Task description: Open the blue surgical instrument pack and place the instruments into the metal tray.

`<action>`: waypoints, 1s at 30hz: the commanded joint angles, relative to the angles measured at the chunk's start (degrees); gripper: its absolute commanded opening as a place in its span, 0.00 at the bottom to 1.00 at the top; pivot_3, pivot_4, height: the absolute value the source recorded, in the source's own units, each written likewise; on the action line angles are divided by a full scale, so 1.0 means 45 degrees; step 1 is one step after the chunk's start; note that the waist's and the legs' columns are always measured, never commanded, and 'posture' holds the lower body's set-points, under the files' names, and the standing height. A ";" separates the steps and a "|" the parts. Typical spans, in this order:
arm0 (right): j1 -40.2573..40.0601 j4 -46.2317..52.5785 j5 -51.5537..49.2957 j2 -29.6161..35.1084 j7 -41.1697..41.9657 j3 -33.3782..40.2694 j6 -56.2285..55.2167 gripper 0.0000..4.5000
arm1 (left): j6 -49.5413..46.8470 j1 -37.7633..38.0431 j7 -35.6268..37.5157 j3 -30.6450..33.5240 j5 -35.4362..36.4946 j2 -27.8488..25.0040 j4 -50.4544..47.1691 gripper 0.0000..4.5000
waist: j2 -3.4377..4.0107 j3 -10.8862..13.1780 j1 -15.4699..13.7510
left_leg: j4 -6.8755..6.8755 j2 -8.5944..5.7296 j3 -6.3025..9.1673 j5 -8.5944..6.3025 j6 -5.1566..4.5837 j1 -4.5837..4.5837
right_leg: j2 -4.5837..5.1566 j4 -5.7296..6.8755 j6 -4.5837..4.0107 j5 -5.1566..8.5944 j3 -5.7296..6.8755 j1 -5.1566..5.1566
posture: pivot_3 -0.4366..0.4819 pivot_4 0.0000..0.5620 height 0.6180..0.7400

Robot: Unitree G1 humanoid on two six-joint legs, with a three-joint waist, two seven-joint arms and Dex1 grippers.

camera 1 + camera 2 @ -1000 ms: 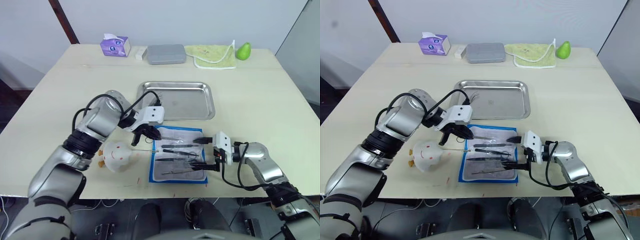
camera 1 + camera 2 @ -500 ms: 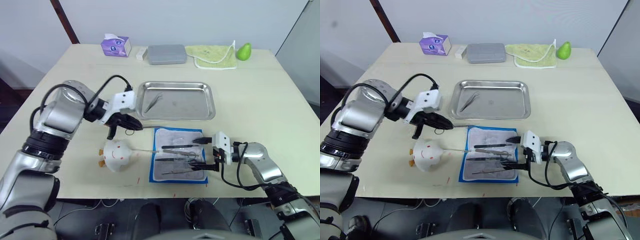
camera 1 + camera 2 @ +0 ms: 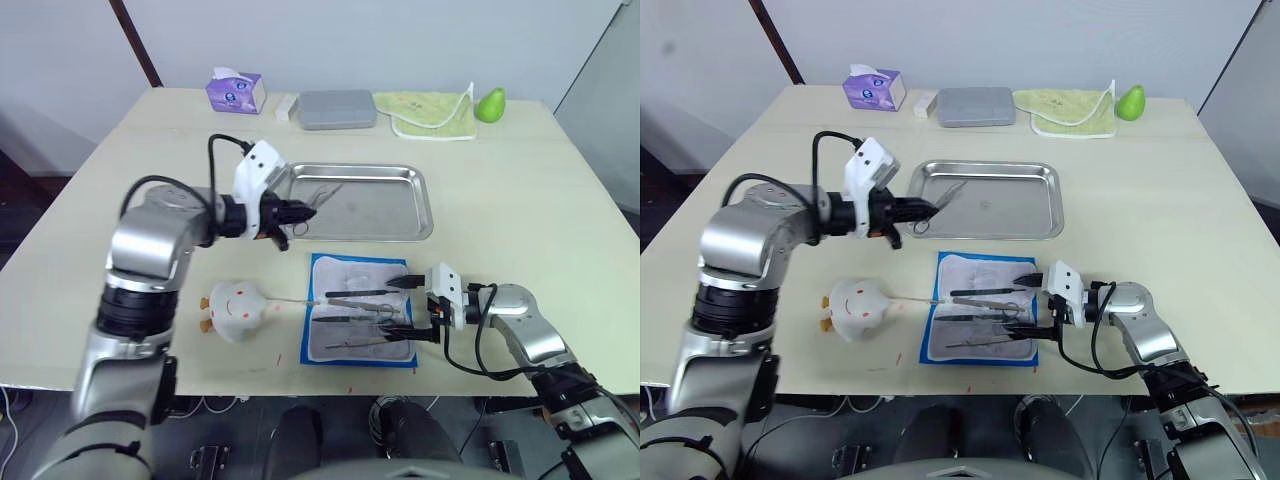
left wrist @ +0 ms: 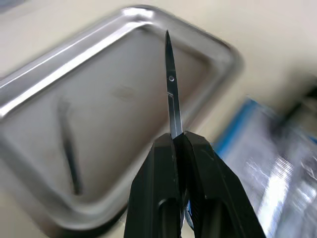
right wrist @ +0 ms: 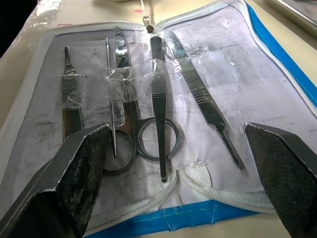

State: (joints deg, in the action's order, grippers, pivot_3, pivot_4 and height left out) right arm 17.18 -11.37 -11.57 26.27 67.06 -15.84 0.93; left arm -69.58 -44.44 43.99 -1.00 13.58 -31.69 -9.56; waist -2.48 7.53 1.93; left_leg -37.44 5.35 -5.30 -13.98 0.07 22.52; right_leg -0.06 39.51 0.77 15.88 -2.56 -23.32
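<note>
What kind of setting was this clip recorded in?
Probably a lab or test room set up as a mock surgical-prep bench, not a real clinic: a plain wooden table against a bare wall carries a metal tray and an open blue surgical instrument pack, alongside a tissue box and a pear.

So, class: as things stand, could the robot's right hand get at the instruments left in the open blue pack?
Probably yes. The right hand is open at the pack's near edge, one finger to each side of the instruments. The pack lies open and nothing stands between.
</note>
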 commanded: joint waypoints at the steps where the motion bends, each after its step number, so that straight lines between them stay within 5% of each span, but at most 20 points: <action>1: -0.0700 -0.1137 0.1017 0.0313 0.0114 -0.0981 0.0843 1.00 | -0.0735 -0.0756 -0.1907 0.0138 -0.0478 0.0798 -0.0233 0.01 | 0.0006 0.0003 0.0021 | 0.0001 -0.0002 0.0002 0.0000 0.0000 0.0000 | 0.0000 0.0000 -0.0001 -0.0001 -0.0003 0.0000 | 0.48 0.27 1.00; 11: -0.0584 -0.1172 0.1023 0.0365 0.0119 -0.0966 0.0905 1.00 | 0.0945 -0.2203 -0.6231 0.0153 -0.1961 0.3901 0.4075 0.01 | 0.0008 0.0003 -0.0005 | 0.0002 -0.0022 0.0020 0.0001 0.0001 -0.0016 | 0.0016 0.0000 0.0001 -0.0002 0.0006 0.0022 | 0.48 0.27 1.00; 30: -0.0853 -0.0730 0.0930 0.0461 -0.0022 -0.0901 0.1183 1.00 | 0.3132 -0.2682 -0.7351 0.0081 -0.2315 0.4809 0.8063 0.01 | 0.0010 0.0007 -0.0011 | 0.0003 -0.0030 0.0042 0.0001 0.0005 -0.0019 | 0.0024 -0.0010 0.0003 -0.0002 0.0033 0.0044 | 0.48 0.27 1.00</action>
State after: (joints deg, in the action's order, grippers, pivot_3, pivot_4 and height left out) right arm 16.96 -10.18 -11.57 26.92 66.85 -15.89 2.29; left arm -56.51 -55.22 11.24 -0.65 3.54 -10.07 27.73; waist -2.43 7.56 1.88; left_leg -37.42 5.21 -5.10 -13.98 0.10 22.44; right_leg 0.04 39.46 0.79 15.87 -2.41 -23.12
